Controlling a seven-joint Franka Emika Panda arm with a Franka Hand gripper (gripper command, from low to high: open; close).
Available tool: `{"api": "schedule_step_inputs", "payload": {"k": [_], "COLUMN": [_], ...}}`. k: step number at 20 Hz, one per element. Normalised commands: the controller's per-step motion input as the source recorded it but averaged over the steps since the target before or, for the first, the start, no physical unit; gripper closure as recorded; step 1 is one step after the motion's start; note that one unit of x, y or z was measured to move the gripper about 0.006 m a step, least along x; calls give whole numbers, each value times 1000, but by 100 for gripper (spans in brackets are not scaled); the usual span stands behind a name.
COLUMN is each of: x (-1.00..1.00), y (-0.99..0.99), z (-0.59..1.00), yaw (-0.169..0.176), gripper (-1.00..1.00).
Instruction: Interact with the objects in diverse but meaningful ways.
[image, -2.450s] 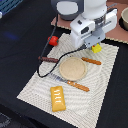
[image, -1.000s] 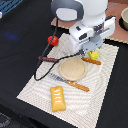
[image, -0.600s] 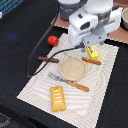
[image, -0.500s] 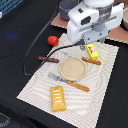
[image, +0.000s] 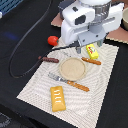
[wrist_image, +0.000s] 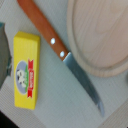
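Note:
My gripper (image: 90, 46) hangs open just above the small yellow block (image: 92, 51), which lies flat on the striped mat (image: 107, 85) with nothing gripping it. The wrist view shows the yellow block (wrist_image: 26, 70) with a picture label. The red tomato (image: 52, 40) sits on the black table at the mat's far corner, toward the exterior view's left. The dark-brown sausage (image: 49, 59) lies at the mat's edge on that side. The ridged orange-yellow pastry (image: 58, 98) rests near the mat's front.
A round wooden plate (image: 72, 68) sits mid-mat, with an orange-handled knife (image: 91, 61) beside the block and an orange-handled fork (image: 70, 82) in front. The knife (wrist_image: 60, 45) and plate (wrist_image: 102, 35) fill the wrist view. A grey pot (image: 125, 19) stands at the far back. A black cable (image: 22, 47) loops left.
The arm has shifted toward the exterior view's left and nearer the camera. The yellow block has moved slightly forward on the mat; the other objects have not moved.

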Motion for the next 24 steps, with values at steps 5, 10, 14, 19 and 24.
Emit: {"api": "schedule_step_inputs", "payload": {"k": [5, 10, 14, 19, 24], "x": [-253, -313, 71, 337, 458], "y": [-979, -971, -844, -677, -443], "z": [-78, -123, -119, -123, -166], "yaw": [0, 0, 0, -9, -10], "gripper": [-100, -100, -100, -100, -100]}}
